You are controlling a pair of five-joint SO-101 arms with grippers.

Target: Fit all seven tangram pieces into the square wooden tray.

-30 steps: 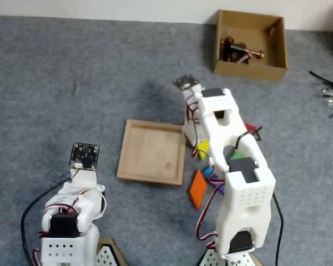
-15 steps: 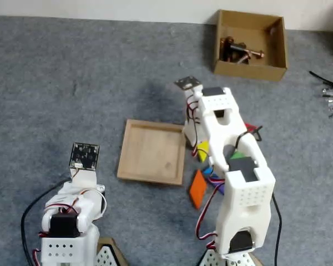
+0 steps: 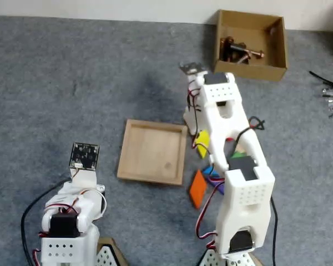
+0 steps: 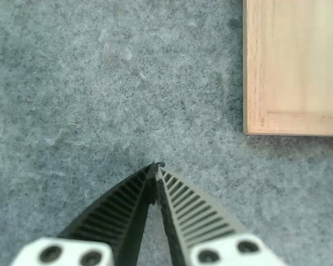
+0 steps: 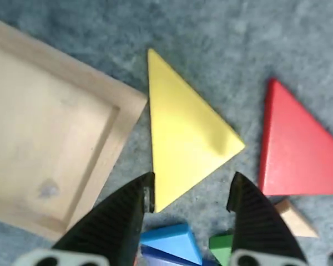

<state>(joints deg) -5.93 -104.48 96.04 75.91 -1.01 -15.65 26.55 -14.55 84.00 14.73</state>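
Square wooden tray (image 3: 152, 152): lies flat on the grey-covered bench (image 3: 72, 83), between the two arms.

Left pincer (image 4: 157, 166): clenched, ribbed fingers meeting at the tips, nothing between them. It hangs over bare bench covering, near one corner of the tray but apart from it.

Right pincer (image 5: 191, 191): released, fingers spread, one on either side of a corner of the yellow triangle (image 5: 183, 144). Whether the fingers touch the piece cannot be told.

Yellow triangle: flat on the bench, outside the tray, one long edge right at the tray's corner rim. Actual contact cannot be confirmed.

Red triangle (image 5: 297, 149): flat on the bench, beyond the yellow one from the tray, with a strip of covering between them.

Blue piece (image 5: 172, 239), green piece (image 5: 222, 244), small tan piece (image 5: 294, 219): clustered close to the right pincer's fingers, outside the tray.

Orange piece (image 3: 197, 187): on the bench, just beside the tray's corner nearest the right arm's base.

Cardboard box (image 3: 250, 44): at the far side, well apart from the tray, holding metal items.
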